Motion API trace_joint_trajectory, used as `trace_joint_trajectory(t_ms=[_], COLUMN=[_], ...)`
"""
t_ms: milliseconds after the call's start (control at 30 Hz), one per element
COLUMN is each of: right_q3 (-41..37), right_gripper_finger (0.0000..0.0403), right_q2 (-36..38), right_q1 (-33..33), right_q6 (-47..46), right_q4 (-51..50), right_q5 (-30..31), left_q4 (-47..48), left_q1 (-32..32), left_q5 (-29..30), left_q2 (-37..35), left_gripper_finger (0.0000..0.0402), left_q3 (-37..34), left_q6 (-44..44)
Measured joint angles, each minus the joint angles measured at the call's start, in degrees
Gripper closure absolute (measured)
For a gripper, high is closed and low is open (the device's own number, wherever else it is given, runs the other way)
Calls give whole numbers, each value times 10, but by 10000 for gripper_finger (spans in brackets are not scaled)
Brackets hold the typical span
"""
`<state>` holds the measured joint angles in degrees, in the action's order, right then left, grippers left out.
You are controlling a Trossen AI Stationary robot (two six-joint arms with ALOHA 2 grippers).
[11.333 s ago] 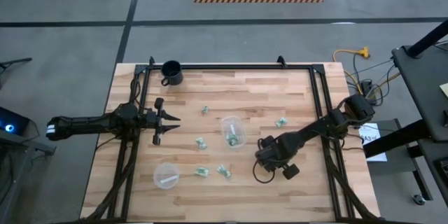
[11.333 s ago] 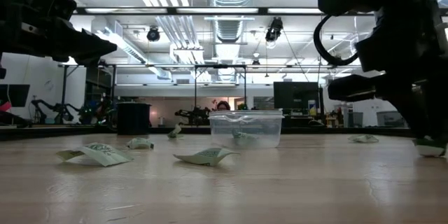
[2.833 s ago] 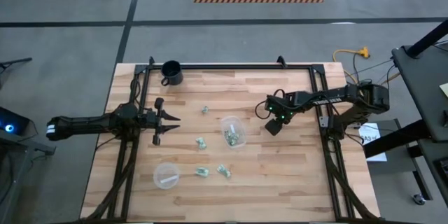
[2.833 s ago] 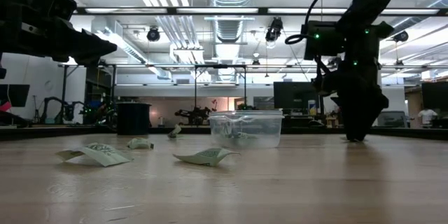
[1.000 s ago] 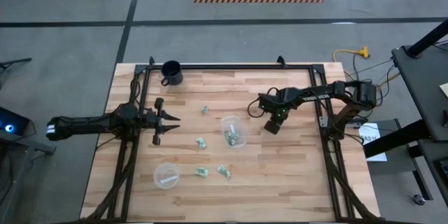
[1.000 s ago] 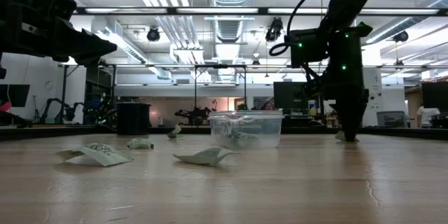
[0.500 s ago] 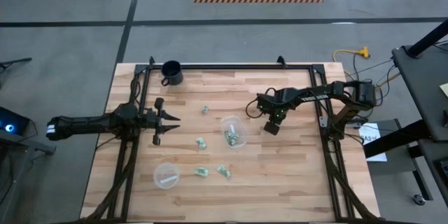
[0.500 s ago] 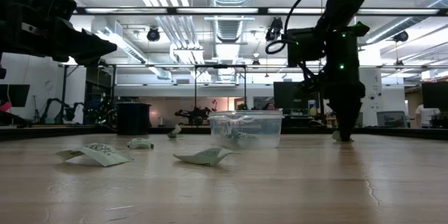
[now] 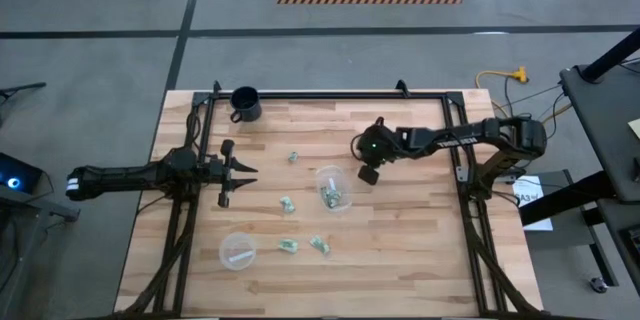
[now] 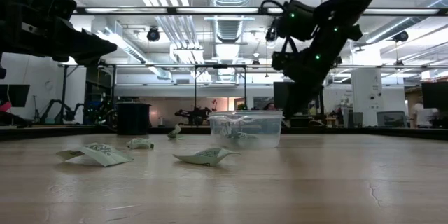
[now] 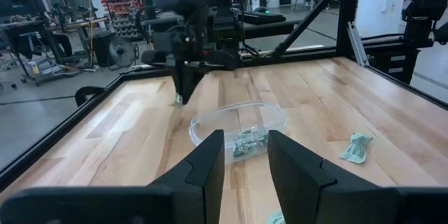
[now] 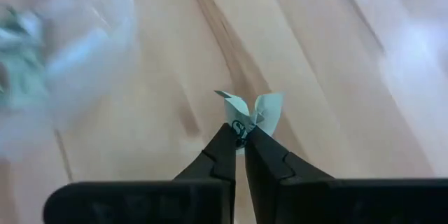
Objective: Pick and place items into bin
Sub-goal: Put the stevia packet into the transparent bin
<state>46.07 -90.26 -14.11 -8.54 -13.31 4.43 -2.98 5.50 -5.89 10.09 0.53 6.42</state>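
A: High view first: where is the right gripper point(image 9: 367, 173)?

B: Above the table point(image 9: 420, 260), just beside the bin point(image 9: 331, 188) on its right-arm side. The right arm reaches in from the table's right edge.

A: Is it holding anything?

B: Yes. In the right wrist view the two dark fingers point(image 12: 225, 155) are pinched together on a pale-green and white wrapped item point(image 12: 250, 113), which sticks out past the tips (its two ends fan apart like small wings). The blurred clear wall of the bin point(image 12: 63, 56) shows off to one side of it, with wood below.

A: And the bin itself?

B: It is a small clear cup near the middle of the table, upright, with several green pieces inside. The low view shows it resting on the wood point(image 10: 246, 127), with the right gripper point(image 10: 290, 105) raised behind and just to its side.

A: Loose pieces?

B: Four on the wood in the high view: one toward the black mug point(image 9: 245, 103), at point(image 9: 294, 158); one beside the bin point(image 9: 287, 203); two closer to the near edge point(image 9: 288, 246) and point(image 9: 320, 245). A flatter clear dish point(image 9: 237, 252) sits near those two.

A: The left gripper point(image 9: 240, 171)?

B: It waits over the left side of the table, well apart from the bin, fingers point(image 11: 210, 168) spread with a clear gap.
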Motion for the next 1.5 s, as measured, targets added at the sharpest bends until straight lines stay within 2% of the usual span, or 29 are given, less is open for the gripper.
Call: trace_joint_trajectory(t_ms=[300, 533, 833, 1033, 1167, 1367, 1500], right_q3=[-32, -111, -278, -330, -323, -270, -235], right_gripper_finger=[394, 394, 394, 394, 394, 394, 394], right_q2=[0, 1, 1, -43, -110, -194, -229], right_q1=[26, 50, 54, 64, 80, 82, 83], right_q6=[24, 43, 49, 64, 89, 77, 61], right_q4=[167, 373, 755, 953, 1032, 1030, 1032], right_q5=[1, -2, -81, -106, -109, -107, -134], left_q4=[0, 0, 0, 0, 0, 0, 0], left_q1=[0, 0, 0, 0, 0, 0, 0], left_q5=[0, 0, 0, 0, 0, 0, 0], left_q2=[0, 0, 0, 0, -1, -1, -1], left_gripper_finger=[308, 308, 308, 308, 308, 308, 308], left_q3=[0, 0, 0, 0, 0, 0, 0], left_q6=[0, 0, 0, 0, 0, 0, 0])
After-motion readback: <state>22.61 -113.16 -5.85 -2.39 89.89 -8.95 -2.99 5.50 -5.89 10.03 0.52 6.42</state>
